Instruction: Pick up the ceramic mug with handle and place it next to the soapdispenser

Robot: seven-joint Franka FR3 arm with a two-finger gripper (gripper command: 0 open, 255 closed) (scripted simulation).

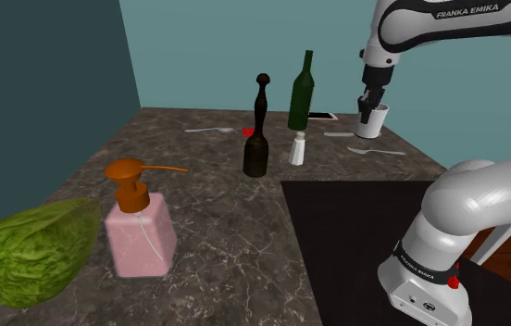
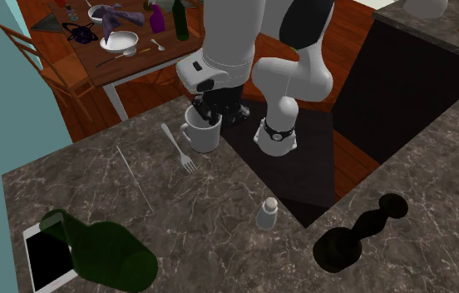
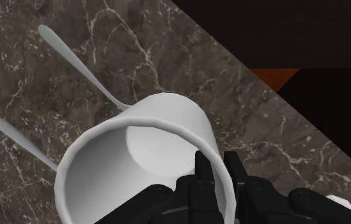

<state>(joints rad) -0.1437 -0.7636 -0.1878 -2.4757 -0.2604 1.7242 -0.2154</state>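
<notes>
Pink soap dispenser (image 1: 139,236) stands at the shoulder view's near left on the bench (image 1: 226,231). A dark grinder (image 1: 257,153) and green bottle (image 1: 302,97) stand between it and the white mug (image 1: 374,118), far right, its wall pinched by the tool (image 3: 217,168). That thin rim grip may slip, and a low carry could topple the bottle.

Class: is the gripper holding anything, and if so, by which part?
The gripper holds the white mug by its rim wall, one finger inside and one outside.
</notes>
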